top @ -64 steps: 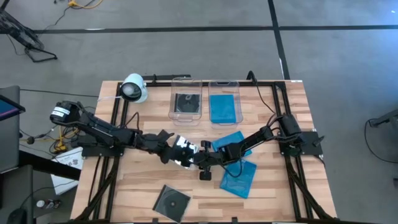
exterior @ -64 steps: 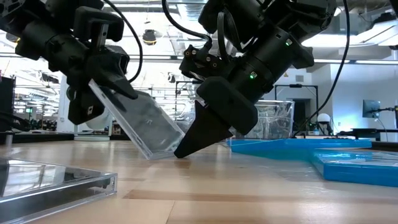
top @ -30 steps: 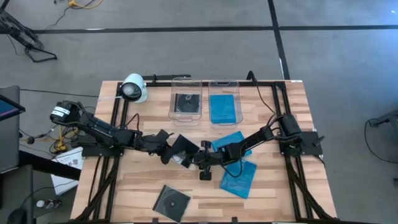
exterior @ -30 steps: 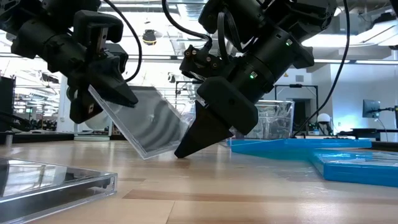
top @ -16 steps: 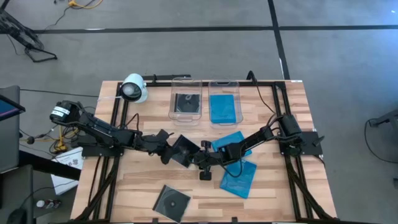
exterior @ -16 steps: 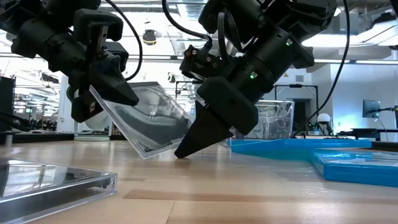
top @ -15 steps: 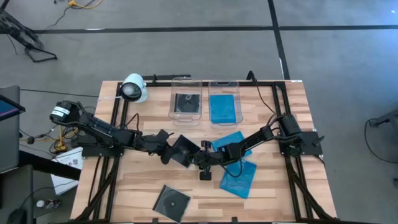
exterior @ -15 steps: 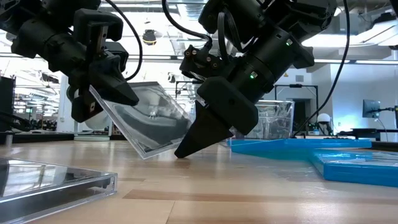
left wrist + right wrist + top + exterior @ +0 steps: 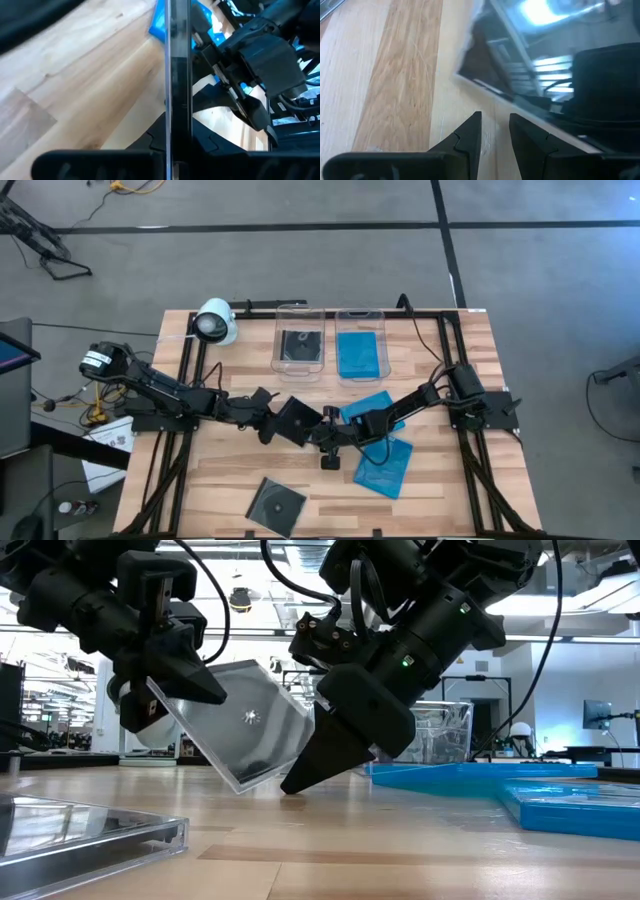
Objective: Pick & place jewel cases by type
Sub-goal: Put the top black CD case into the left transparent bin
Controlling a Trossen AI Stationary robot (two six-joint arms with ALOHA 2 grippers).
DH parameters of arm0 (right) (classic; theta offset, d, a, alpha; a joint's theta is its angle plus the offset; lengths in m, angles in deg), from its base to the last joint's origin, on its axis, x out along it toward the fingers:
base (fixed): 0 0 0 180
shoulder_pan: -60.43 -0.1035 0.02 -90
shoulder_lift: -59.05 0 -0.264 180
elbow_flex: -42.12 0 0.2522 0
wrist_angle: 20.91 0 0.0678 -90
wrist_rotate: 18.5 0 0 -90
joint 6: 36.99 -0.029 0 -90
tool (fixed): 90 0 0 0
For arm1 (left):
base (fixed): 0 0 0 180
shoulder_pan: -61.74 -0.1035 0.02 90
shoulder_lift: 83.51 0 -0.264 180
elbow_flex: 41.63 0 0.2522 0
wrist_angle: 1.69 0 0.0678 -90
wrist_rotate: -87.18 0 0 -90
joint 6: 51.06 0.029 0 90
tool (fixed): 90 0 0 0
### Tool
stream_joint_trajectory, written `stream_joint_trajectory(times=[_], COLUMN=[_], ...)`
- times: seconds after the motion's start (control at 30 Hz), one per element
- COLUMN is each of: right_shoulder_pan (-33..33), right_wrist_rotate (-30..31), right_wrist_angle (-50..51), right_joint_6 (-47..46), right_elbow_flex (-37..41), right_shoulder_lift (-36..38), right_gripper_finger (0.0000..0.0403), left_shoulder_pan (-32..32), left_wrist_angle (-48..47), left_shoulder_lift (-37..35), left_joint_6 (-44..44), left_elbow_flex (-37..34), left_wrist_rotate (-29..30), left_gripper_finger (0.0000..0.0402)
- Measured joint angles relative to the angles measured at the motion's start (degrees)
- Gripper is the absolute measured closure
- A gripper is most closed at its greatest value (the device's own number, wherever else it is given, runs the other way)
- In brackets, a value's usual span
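Note:
A clear and black jewel case (image 9: 297, 420) stands tilted at mid-table, with my left gripper (image 9: 274, 421) shut on it from the left. In the low view the case (image 9: 250, 730) slants with its lower corner (image 9: 238, 788) at the tabletop. My right gripper (image 9: 495, 119) is slightly open with bare wood between its fingers. It points down with its tips (image 9: 293, 780) at the table beside the case's lower edge; whether they touch the case, I cannot tell. Two blue jewel cases (image 9: 372, 407) (image 9: 383, 466) lie flat to the right, and another clear case (image 9: 277, 503) lies near the front edge. My left gripper pinches the case between its two fingers at its upper left edge (image 9: 175, 690). In the left wrist view the case runs edge-on (image 9: 177, 110) out from between them. The fingers slant down from the table's left. The case is tilted, with its lower corner on the table.
Two clear tubs stand at the back. The left tub (image 9: 300, 338) has a black case in it, the right tub (image 9: 360, 340) a blue one. A white roll-like object (image 9: 215, 322) sits at the back left. Black frame rails (image 9: 190, 370) run along the table's sides.
The case has turned in my left gripper's hold. Its broad face now shows more fully in the low view, while its lower corner has stayed on the table. Both arms have kept their places.

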Motion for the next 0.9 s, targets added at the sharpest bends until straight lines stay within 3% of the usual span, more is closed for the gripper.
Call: stream_joint_trajectory(times=[0.33,0.67,0.9], right_shoulder_pan=[-1.5,-1.6,-1.6], right_wrist_rotate=[0.6,0.2,0.2], right_wrist_angle=[-2.7,-3.2,-3.3], right_joint_6=[4.5,4.5,4.5], right_elbow_flex=[0.2,0.2,0.1], right_shoulder_lift=[-0.2,-0.2,-0.2], right_gripper_finger=[0.0308,0.0308,0.0308], left_shoulder_pan=[0.0,-1.7,-7.2], left_wrist_angle=[-0.2,0.0,6.5], left_shoulder_lift=[-3.6,-5.1,-5.1], left_joint_6=[4.1,12.2,18.9], left_elbow_flex=[-0.1,-0.1,-0.1], left_wrist_rotate=[5.4,14.4,13.6], left_gripper_finger=[0.0381,0.0381,0.0381])
